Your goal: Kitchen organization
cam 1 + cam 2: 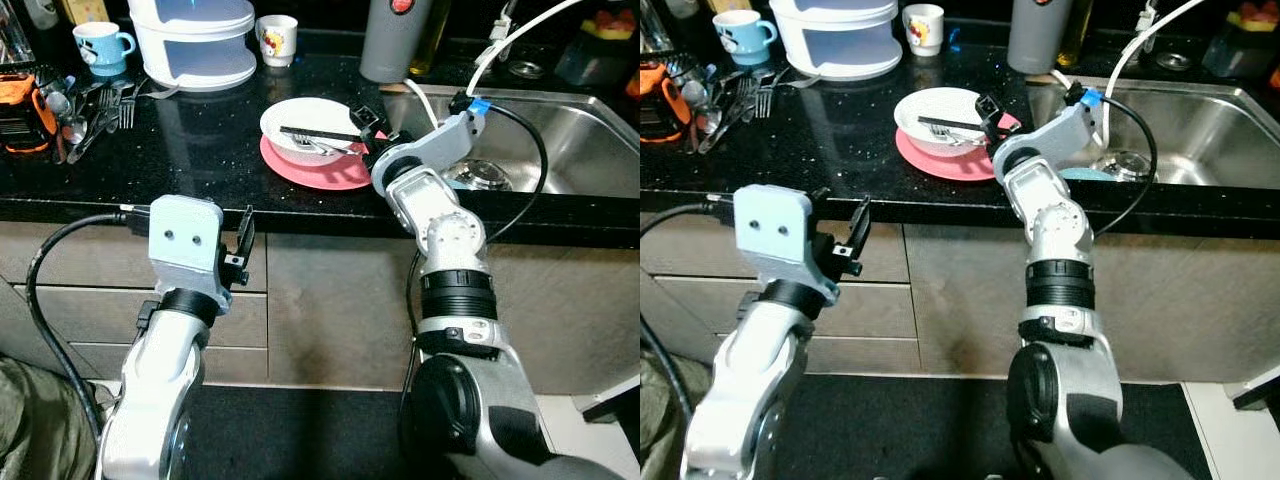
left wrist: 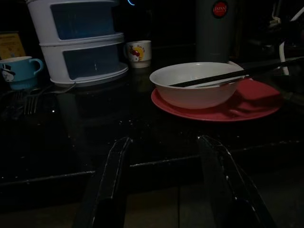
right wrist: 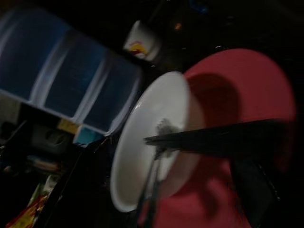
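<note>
Our right gripper (image 1: 368, 128) reaches the white bowl's (image 1: 300, 122) right rim, beside the sink (image 1: 560, 150); its fingers are open. Our left gripper (image 1: 243, 245) waits near the counter (image 1: 200, 150) edge, fingers apart, empty.

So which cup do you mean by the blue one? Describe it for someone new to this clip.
Start at the black countertop left of the steel sink. At its back left corner, beside the white stacked container, stands the blue mug. Unlike the small white cup, it is light blue with a cartoon figure.
</note>
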